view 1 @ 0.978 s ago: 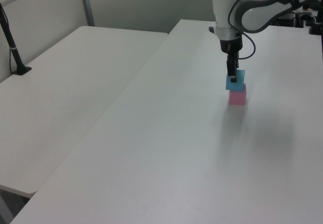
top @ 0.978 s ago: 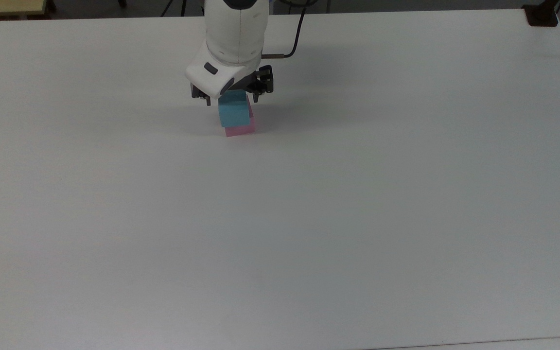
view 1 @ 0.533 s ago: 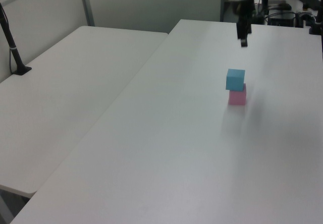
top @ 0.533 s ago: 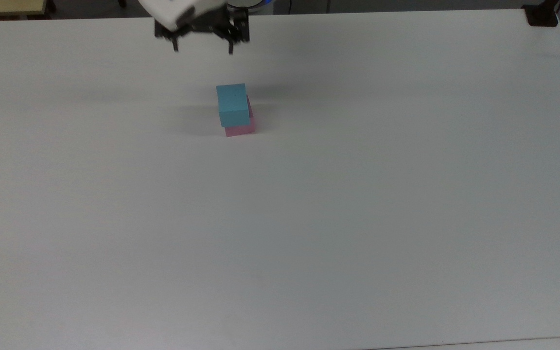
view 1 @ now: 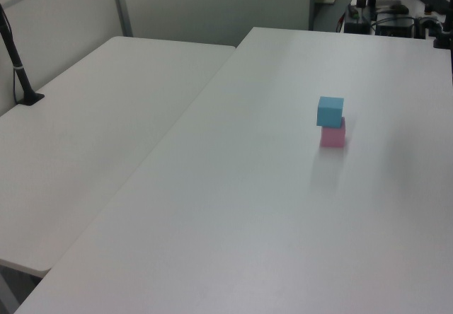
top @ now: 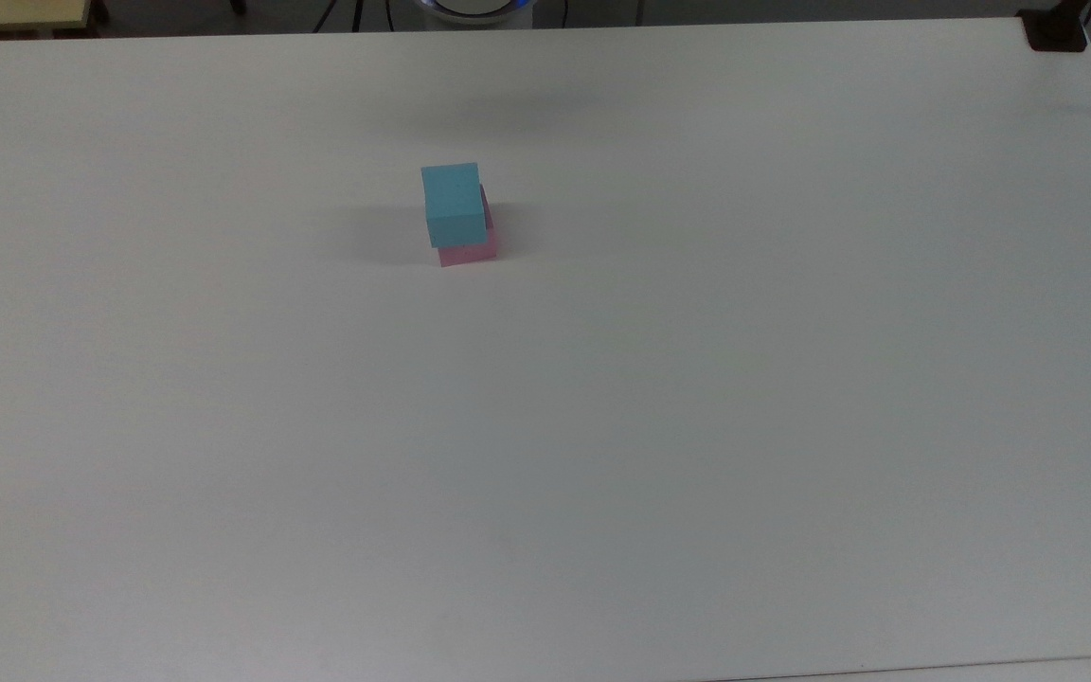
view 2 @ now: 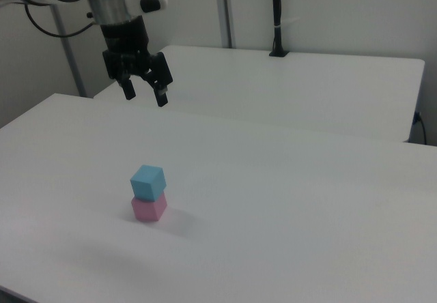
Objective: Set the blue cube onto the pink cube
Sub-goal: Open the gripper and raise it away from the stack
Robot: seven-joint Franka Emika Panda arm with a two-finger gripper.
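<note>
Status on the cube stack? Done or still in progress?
Looks done: the blue cube sits on the pink cube, slightly offset toward the top view's left. In hand: nothing; the gripper is open and empty, raised clear above the table. Left: nothing visible.

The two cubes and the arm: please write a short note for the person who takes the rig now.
Gripper: open, empty, raised well above the table, away from the stack.
Blue cube: rests on the pink cube, shifted a little toward the top view's left, so it overhangs slightly.
Done: the stacking; the cube is released.
Left: nothing necessary. The stack looks stable; perhaps check the overhang.
</note>
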